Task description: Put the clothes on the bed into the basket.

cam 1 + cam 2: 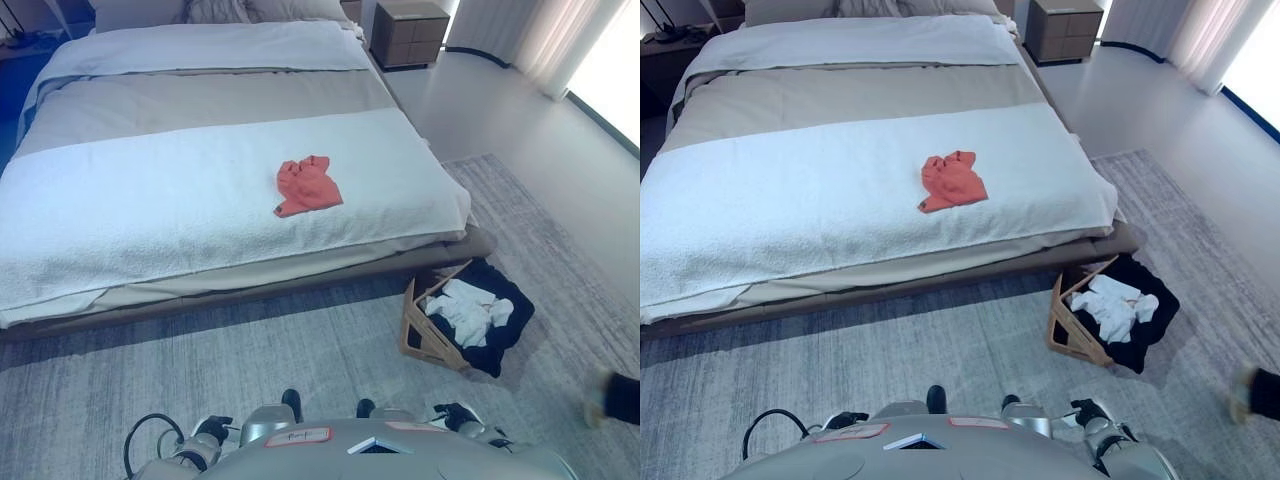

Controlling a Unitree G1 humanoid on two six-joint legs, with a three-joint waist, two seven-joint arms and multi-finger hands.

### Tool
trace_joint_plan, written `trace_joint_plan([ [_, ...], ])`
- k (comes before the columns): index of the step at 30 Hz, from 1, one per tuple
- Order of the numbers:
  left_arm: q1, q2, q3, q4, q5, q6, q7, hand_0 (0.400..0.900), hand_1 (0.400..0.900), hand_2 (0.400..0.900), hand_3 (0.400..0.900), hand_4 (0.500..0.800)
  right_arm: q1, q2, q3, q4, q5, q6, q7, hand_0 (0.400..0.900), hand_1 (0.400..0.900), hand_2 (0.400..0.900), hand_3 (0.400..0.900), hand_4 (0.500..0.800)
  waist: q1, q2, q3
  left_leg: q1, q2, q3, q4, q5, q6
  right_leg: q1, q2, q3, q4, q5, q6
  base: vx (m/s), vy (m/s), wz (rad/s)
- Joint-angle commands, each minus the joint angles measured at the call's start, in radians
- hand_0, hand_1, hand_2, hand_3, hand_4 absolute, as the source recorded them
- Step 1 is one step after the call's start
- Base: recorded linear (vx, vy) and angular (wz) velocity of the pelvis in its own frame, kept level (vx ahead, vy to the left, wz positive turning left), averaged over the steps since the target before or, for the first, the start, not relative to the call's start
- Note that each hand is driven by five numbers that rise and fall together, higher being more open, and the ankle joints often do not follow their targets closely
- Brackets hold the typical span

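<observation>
A crumpled red garment (pixel 308 186) lies on the white blanket of the bed (pixel 150 210), a little right of its middle. On the rug by the bed's near right corner stands the basket (pixel 410 325), a wooden frame with a dark liner, tilted, with white clothes (pixel 468 310) inside. My left hand (pixel 213 430) and right hand (pixel 455 415) show only as small dark shapes at the bottom edge, low by my body and far from both the garment and the basket.
A grey rug (pixel 300 350) covers the floor between me and the bed. A person's foot (pixel 615 398) shows at the right edge, beyond the basket. A brown nightstand (pixel 410 32) stands at the bed's far right, with curtains (pixel 560 40) behind it.
</observation>
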Motion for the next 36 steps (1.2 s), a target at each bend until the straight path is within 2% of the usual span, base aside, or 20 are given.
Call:
trace_joint_plan([
  [1,-0.053,-0.014,0.017,0.045,0.011,-0.008,0.002,0.900,0.900,0.900,0.900,0.800,-0.072,-0.017,0.024,0.028,-0.016,0.006,-0.007,0.900,0.900,0.900,0.900,0.800,-0.002,-0.009,0.034,0.060,-0.021,-0.025,0.006,-0.074,-0.033,-0.002,0.019,-0.020,0.002,0.019,0.003,0.00,0.000,0.00],
  [14,-0.052,-0.020,0.019,0.042,-0.001,-0.008,0.001,0.900,0.900,0.900,0.900,0.800,-0.077,-0.025,0.010,0.033,-0.009,0.011,-0.007,0.900,0.900,0.900,0.900,0.800,-0.003,0.004,0.036,0.059,-0.024,-0.025,0.006,-0.074,-0.032,0.003,0.016,-0.025,0.004,0.016,0.003,0.00,-0.001,0.01],
  [21,-0.072,-0.004,0.040,0.037,-0.042,-0.002,0.015,0.900,0.900,0.900,0.900,0.800,-0.099,-0.035,0.003,0.031,0.007,0.014,-0.010,0.900,0.900,0.900,0.900,0.800,-0.010,0.005,0.072,0.042,0.005,-0.042,0.010,-0.059,-0.033,-0.077,0.041,-0.010,0.132,-0.044,-0.030,-0.02,-0.055,0.03],
  [22,-0.074,-0.002,0.059,0.032,-0.071,-0.003,0.021,0.900,0.900,0.900,0.900,0.800,-0.101,-0.037,0.002,0.034,0.011,0.013,-0.014,0.900,0.900,0.900,0.900,0.800,-0.008,-0.003,0.082,0.019,0.012,-0.047,0.059,-0.072,-0.032,-0.088,0.046,-0.007,0.147,-0.053,-0.039,-0.04,-0.138,0.03],
  [24,-0.078,0.001,0.087,0.025,-0.118,-0.004,0.030,0.900,0.900,0.900,0.900,0.800,-0.100,-0.040,-0.004,0.038,0.019,0.009,-0.023,0.900,0.900,0.900,0.900,0.800,0.003,-0.022,0.104,-0.070,0.002,-0.052,0.229,-0.101,-0.042,-0.093,0.053,-0.006,0.159,-0.062,-0.058,-0.08,-0.231,0.07],
  [25,-0.078,-0.009,0.122,0.018,-0.168,-0.008,0.037,0.900,0.900,0.900,0.900,0.800,-0.097,-0.049,-0.012,0.042,0.023,0.008,-0.026,0.900,0.900,0.900,0.900,0.800,0.034,-0.039,0.149,-0.173,-0.017,-0.078,0.435,-0.074,-0.047,-0.077,0.060,-0.005,0.163,-0.066,-0.075,-0.08,-0.240,0.02],
  [26,-0.079,-0.009,0.122,0.018,-0.168,-0.008,0.037,0.900,0.900,0.900,0.900,0.800,-0.097,-0.049,-0.012,0.042,0.023,0.008,-0.026,0.900,0.900,0.900,0.900,0.800,0.032,-0.036,0.148,-0.181,-0.015,-0.080,0.448,-0.080,-0.047,-0.079,0.062,-0.008,0.164,-0.067,-0.075,-0.05,-0.225,-0.17],
  [27,-0.079,-0.016,0.132,0.021,-0.187,-0.009,0.036,0.900,0.900,0.900,0.900,0.800,-0.102,-0.056,-0.012,0.043,0.023,0.010,-0.028,0.900,0.900,0.900,0.900,0.800,0.047,-0.038,0.166,-0.221,-0.032,-0.101,0.515,-0.058,-0.042,-0.072,0.065,-0.006,0.163,-0.071,-0.082,0.06,-0.111,-0.46],
  [28,-0.076,-0.023,0.149,0.038,-0.227,-0.013,0.035,0.900,0.900,0.900,0.900,0.800,-0.112,-0.070,-0.006,0.044,0.015,0.014,-0.030,0.900,0.900,0.900,0.900,0.800,0.071,-0.041,0.188,-0.300,-0.081,-0.145,0.558,-0.029,-0.034,-0.061,0.070,0.005,0.163,-0.087,-0.088,0.13,-0.133,-0.58],
  [29,-0.073,-0.025,0.155,0.042,-0.240,-0.015,0.034,0.900,0.900,0.900,0.900,0.800,-0.113,-0.074,-0.004,0.050,0.011,0.016,-0.030,0.900,0.900,0.900,0.900,0.800,0.079,-0.038,0.190,-0.341,-0.098,-0.151,0.536,-0.028,-0.030,-0.051,0.075,0.013,0.160,-0.096,-0.088,0.23,-0.089,-0.55],
  [30,-0.066,-0.024,0.161,0.049,-0.243,-0.013,0.030,0.900,0.900,0.900,0.900,0.800,-0.110,-0.074,-0.001,0.055,0.007,0.018,-0.028,0.900,0.900,0.900,0.900,0.800,0.086,-0.035,0.186,-0.369,-0.086,-0.142,0.477,-0.022,-0.030,-0.036,0.084,0.017,0.153,-0.107,-0.084,0.31,-0.032,-0.30],
  [31,-0.056,-0.023,0.167,0.053,-0.242,-0.014,0.030,0.900,0.900,0.900,0.900,0.800,-0.104,-0.074,0.000,0.059,0.003,0.019,-0.026,0.900,0.900,0.900,0.900,0.800,0.096,-0.027,0.181,-0.375,-0.052,-0.129,0.396,0.025,-0.040,-0.012,0.102,0.024,0.142,-0.124,-0.079,0.24,-0.015,-0.23],
  [32,-0.055,-0.023,0.167,0.053,-0.242,-0.014,0.030,0.900,0.900,0.900,0.900,0.800,-0.104,-0.073,0.000,0.058,0.003,0.019,-0.026,0.900,0.900,0.900,0.900,0.800,0.099,-0.030,0.184,-0.366,-0.053,-0.125,0.388,0.027,-0.040,-0.008,0.099,0.027,0.141,-0.125,-0.079,0.40,0.018,-0.40],
  [33,-0.042,-0.027,0.166,0.056,-0.238,-0.011,0.031,0.900,0.900,0.900,0.900,0.800,-0.097,-0.075,0.006,0.059,-0.004,0.020,-0.027,0.900,0.900,0.900,0.900,0.800,0.126,-0.011,0.174,-0.405,-0.020,-0.128,0.241,0.100,-0.051,0.035,0.126,0.049,0.117,-0.149,-0.081,0.43,0.032,-0.58],
  [34,-0.035,-0.030,0.168,0.055,-0.245,-0.013,0.033,0.900,0.900,0.900,0.900,0.800,-0.096,-0.080,0.010,0.060,-0.006,0.021,-0.027,0.900,0.900,0.900,0.900,0.800,0.147,-0.006,0.175,-0.437,-0.007,-0.150,0.145,0.122,-0.055,0.065,0.133,0.071,0.105,-0.170,-0.079,0.57,0.048,-0.71],
  [36,-0.026,-0.035,0.168,0.056,-0.249,-0.014,0.039,0.900,0.900,0.900,0.900,0.800,-0.093,-0.076,0.013,0.060,-0.007,0.020,-0.032,0.900,0.900,0.900,0.900,0.800,0.168,-0.005,0.174,-0.466,0.020,-0.172,0.049,0.170,-0.089,0.117,0.128,0.113,0.092,-0.201,-0.075,0.45,0.051,-0.52],
])
